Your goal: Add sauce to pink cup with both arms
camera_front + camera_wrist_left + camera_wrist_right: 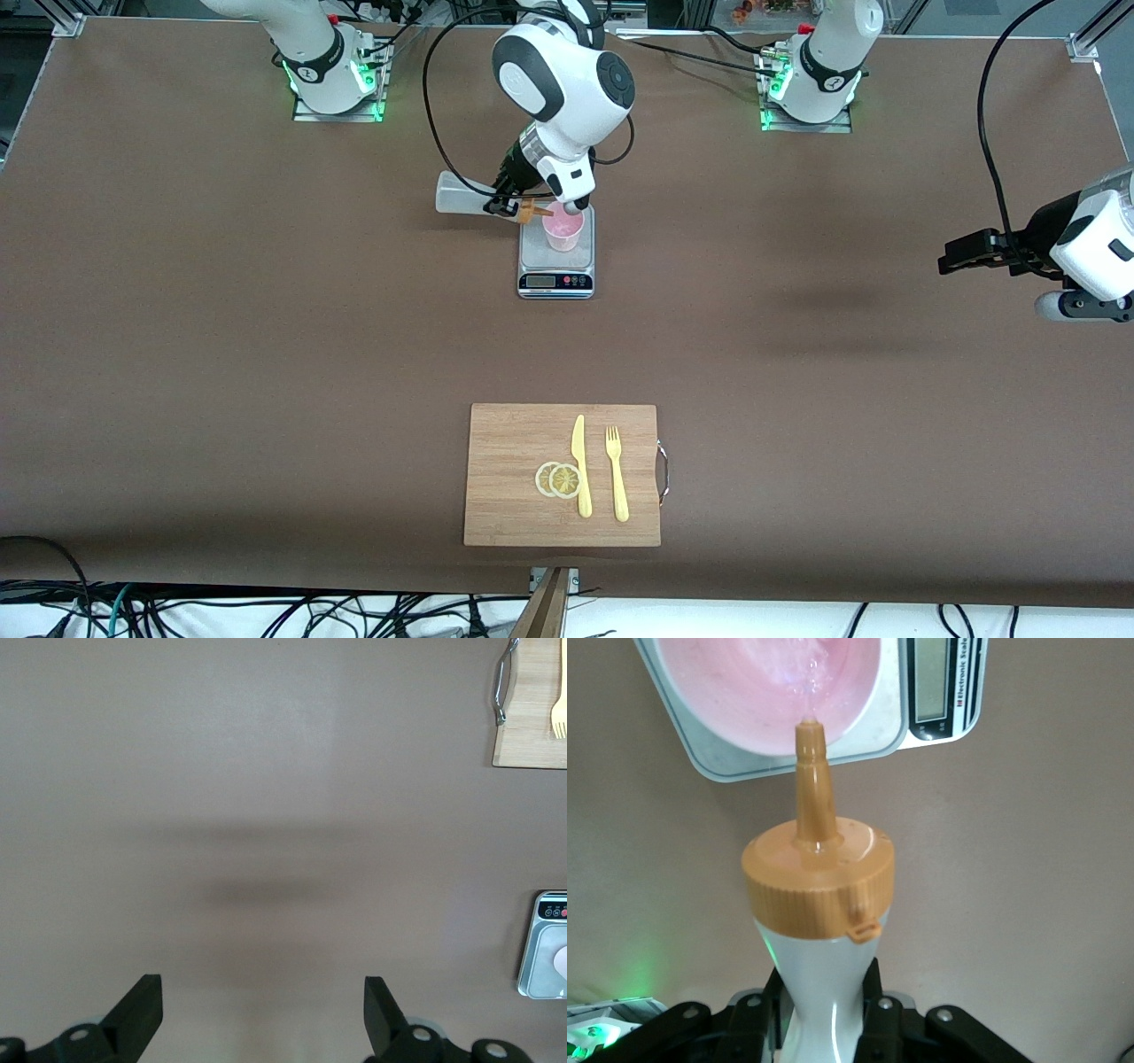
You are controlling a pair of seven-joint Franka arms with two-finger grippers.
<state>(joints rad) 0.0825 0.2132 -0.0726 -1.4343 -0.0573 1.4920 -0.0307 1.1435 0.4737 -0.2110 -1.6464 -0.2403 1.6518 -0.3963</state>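
Brown tabletop lies wide and bare between the scale and the board, which sits near the front edge with knife, fork and lemon slices. Left gripper waits over the tabletop at the left arm's end, fingers spread. Right gripper, fingers pinching the sauce, tips its nozzle over the cup on the scale.

The right gripper is clamping the sauce bottle near its cap, tilted sideways; the left gripper is waiting, fingers spread, above bare table.
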